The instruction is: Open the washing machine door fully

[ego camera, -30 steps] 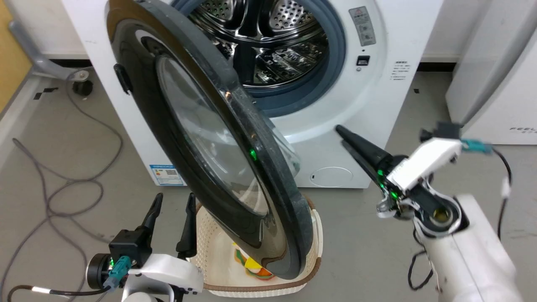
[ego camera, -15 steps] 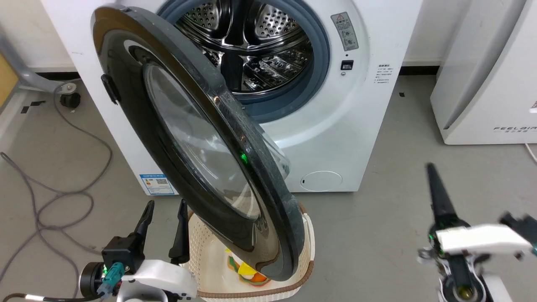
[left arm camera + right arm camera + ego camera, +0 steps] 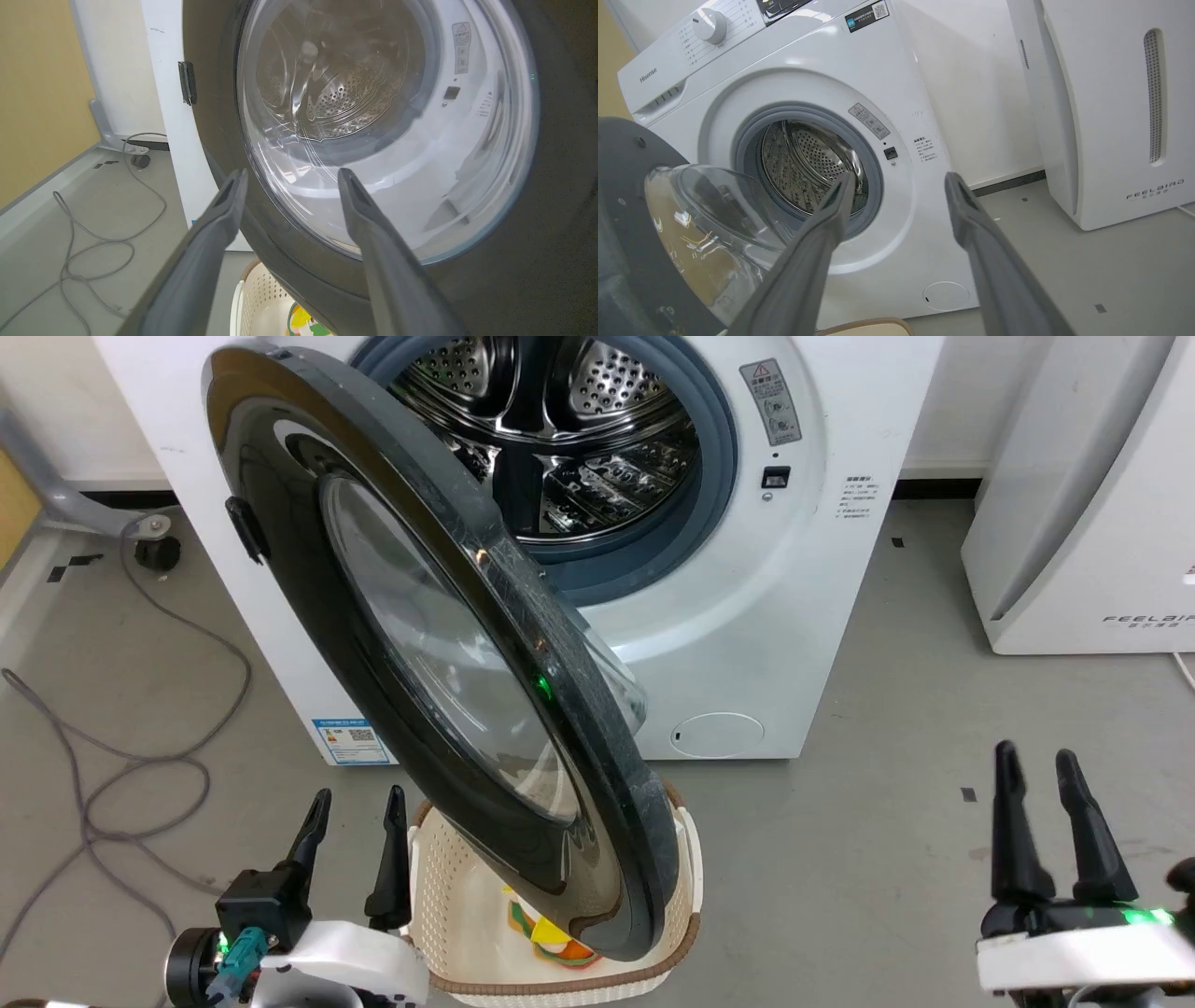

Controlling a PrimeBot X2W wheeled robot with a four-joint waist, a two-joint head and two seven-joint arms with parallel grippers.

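**Door part-way out, both grippers clear of it**

Head view. The washing machine [image 3: 747, 644] fills 12 o'clock, with the steel drum [image 3: 560, 429] and grey-blue gasket [image 3: 724, 457] exposed. The washing machine door [image 3: 439, 644] is attached at the machine's 9 o'clock side and stands swung out towards the robot. Its glossy outer face is turned to 9 o'clock and its glass bowl bulges back towards the drum. The free edge hangs low at 6 o'clock, over a cream basket [image 3: 434, 896] holding coloured items. Whether rim and basket touch, I cannot tell.

Left gripper [image 3: 359, 793]: at 7 o'clock, 2 fingers spread, nothing between them, pointing to 12. It sits just beside the basket on the door's outer-face side. In its own wrist view the fingers frame the lower glass; no contact is visible.

Right gripper [image 3: 1034, 751]: at 5 o'clock, fingers likewise parted and empty, well apart from the door, aimed at the machine front. It stands on the inner-face side.

Judgement: the door looks roughly half open, so the task is unfinished. The swing left to make runs towards 9 o'clock. The right gripper is on the side suited to pushing the inner face that way. The left sits in the path of that swing and probably needs to give way.

A loose cable [image 3: 140, 775] lies on the floor at 9 o'clock. The white FEELBIRD appliance [image 3: 1074, 523] stands at 3 o'clock.
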